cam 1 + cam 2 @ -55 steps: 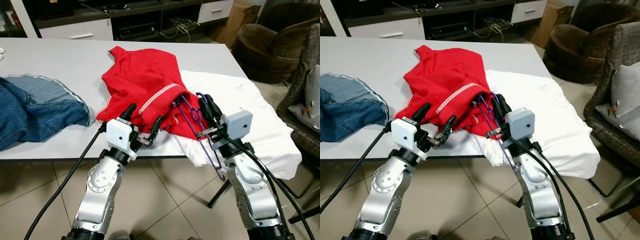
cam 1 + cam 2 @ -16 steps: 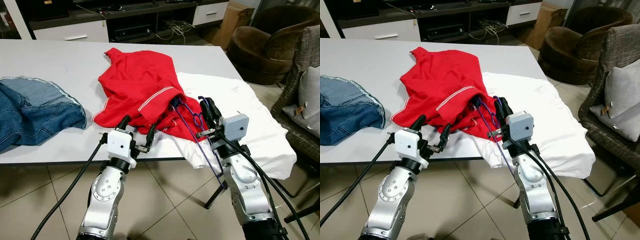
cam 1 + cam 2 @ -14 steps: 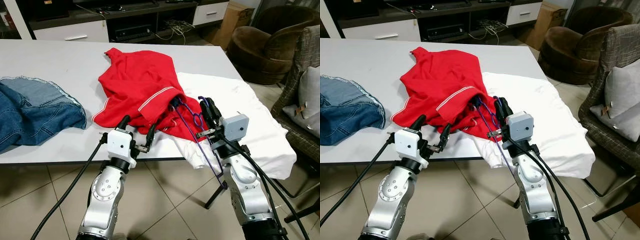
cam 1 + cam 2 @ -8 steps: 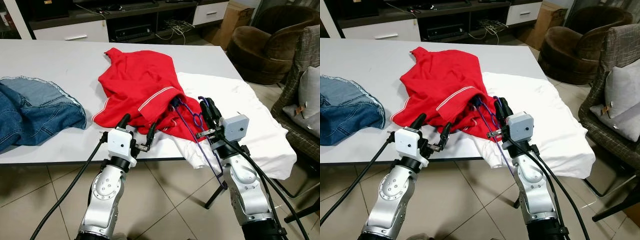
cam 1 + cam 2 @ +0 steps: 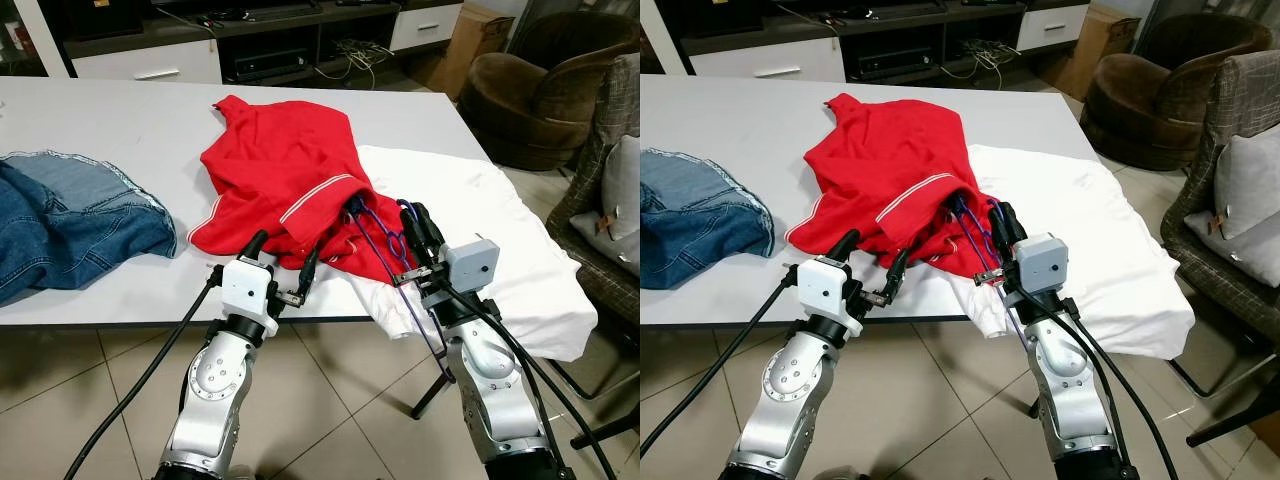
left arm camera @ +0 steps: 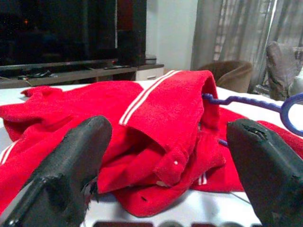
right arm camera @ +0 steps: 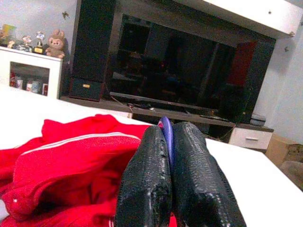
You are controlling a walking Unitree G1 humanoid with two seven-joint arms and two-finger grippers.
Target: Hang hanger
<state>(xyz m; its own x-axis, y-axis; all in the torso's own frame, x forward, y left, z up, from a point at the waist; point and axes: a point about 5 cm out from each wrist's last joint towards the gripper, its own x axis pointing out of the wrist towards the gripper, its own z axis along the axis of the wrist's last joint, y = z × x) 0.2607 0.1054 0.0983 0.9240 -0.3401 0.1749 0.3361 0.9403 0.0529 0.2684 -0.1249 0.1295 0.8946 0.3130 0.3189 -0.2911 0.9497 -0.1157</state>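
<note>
The desk (image 5: 120, 130) is white and stands on a tiled floor (image 5: 60, 400). A red shirt (image 5: 280, 170) lies crumpled on it, from the middle of the desk toward the near edge. A white cloth (image 5: 500, 240) lies spread over the right end of the desk, and it hangs down over the near right corner. The red shirt partly covers this cloth. Blue jeans (image 5: 60, 220) lie in a heap at the left end, close to the near edge.
</note>
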